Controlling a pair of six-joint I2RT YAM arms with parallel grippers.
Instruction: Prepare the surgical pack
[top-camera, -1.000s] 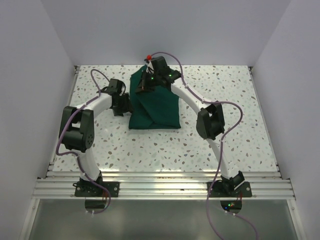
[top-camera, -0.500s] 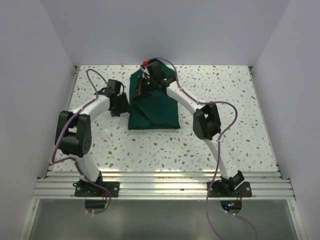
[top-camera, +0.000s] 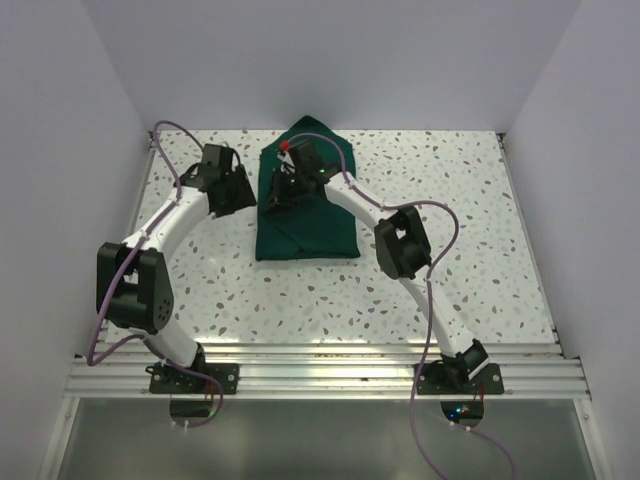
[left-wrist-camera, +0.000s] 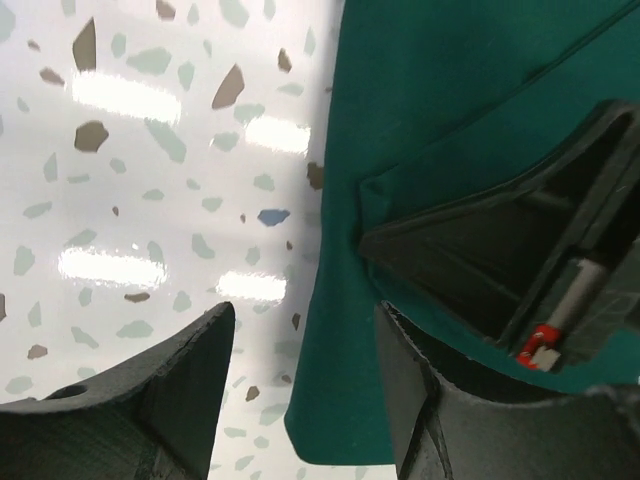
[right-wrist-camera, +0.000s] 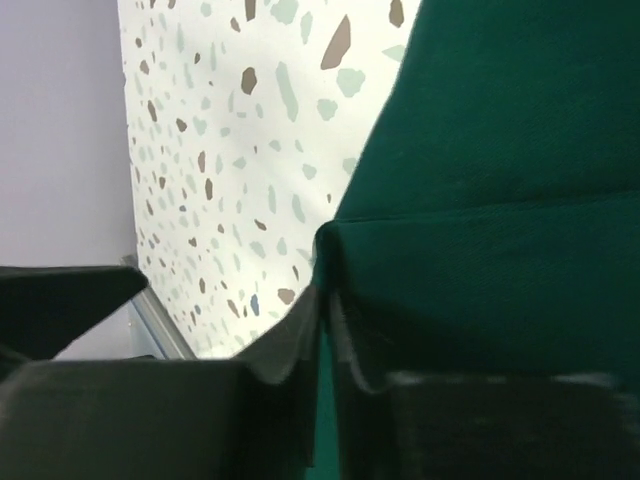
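The surgical pack (top-camera: 310, 220) is a dark green folded cloth bundle in the middle of the table, with a pointed flap (top-camera: 312, 130) at its far end. My right gripper (top-camera: 278, 190) is over the bundle's left part, shut on a raised fold of the green cloth (right-wrist-camera: 480, 150); its gripper point (right-wrist-camera: 325, 300) sits at that pinch. My left gripper (top-camera: 245, 195) is open beside the bundle's left edge. In the left wrist view (left-wrist-camera: 300, 400) that cloth edge (left-wrist-camera: 345, 390) lies between its fingers, untouched. The tray, instruments and gauze are hidden.
The speckled white table (top-camera: 460, 200) is boxed in by lilac walls on three sides. A metal rail (top-camera: 320, 365) runs along the near edge. The right gripper's black body (left-wrist-camera: 510, 250) shows over the cloth in the left wrist view.
My right gripper moved left and nearer with the cloth fold, uncovering the pointed flap at the back. My left arm rose beside the bundle.
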